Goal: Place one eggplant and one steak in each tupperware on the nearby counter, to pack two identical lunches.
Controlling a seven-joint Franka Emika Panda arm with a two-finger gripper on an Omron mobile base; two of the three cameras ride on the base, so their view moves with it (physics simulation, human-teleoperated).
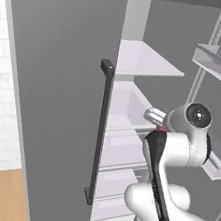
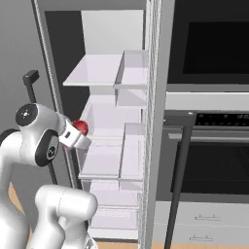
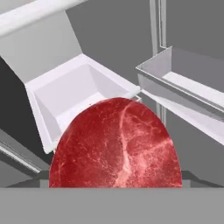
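Steak [image 3: 116, 146], red w/ white marbling, sits right at the gripper in hand view, pinched across wide-set jaws, w/ a white fridge drawer [image 3: 65, 94] beyond it. In right base view it shows as a red bit at the arm's tip, in front of the open fridge's shelves [image 2: 99, 70].

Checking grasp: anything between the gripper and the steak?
Nothing: in the hand view the steak sits right at the gripper, and the right base view shows it at the gripper.
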